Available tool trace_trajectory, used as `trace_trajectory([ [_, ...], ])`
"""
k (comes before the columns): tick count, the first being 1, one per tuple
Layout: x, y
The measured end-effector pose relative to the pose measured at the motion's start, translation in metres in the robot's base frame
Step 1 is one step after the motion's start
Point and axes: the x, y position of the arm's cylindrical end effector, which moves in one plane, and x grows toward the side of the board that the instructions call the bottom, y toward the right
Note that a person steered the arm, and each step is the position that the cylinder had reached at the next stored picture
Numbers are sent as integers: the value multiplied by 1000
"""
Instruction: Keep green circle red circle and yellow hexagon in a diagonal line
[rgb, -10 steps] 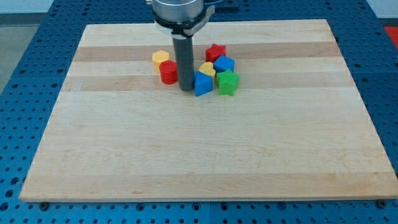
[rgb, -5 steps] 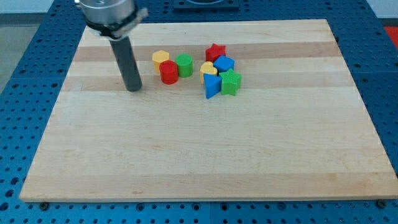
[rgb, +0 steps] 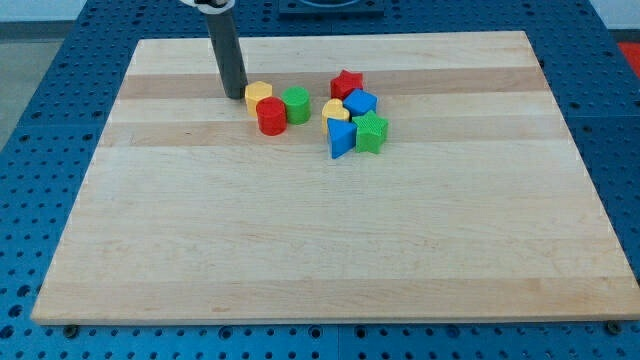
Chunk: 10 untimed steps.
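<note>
The yellow hexagon (rgb: 259, 95), red circle (rgb: 271, 116) and green circle (rgb: 296, 104) sit bunched together near the view's top middle of the wooden board (rgb: 320, 230). The red circle lies just below and between the other two. My tip (rgb: 235, 96) rests on the board just left of the yellow hexagon, close to touching it. The dark rod rises from there out of the view's top.
A second cluster lies to the right: a red star (rgb: 347, 84), a blue block (rgb: 360, 102), a yellow heart (rgb: 335, 110), a blue triangle (rgb: 340, 138) and a green star (rgb: 371, 132). Blue pegboard (rgb: 40, 90) surrounds the board.
My tip swept left from between the two clusters, uncovering the green circle, then moved up and right to the yellow hexagon's left side. The blue triangle and green star shifted slightly.
</note>
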Motion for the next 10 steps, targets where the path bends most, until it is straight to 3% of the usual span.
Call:
trace_trajectory([
  [3,12,47],
  [5,13,35],
  [7,40,2],
  [10,74,46],
])
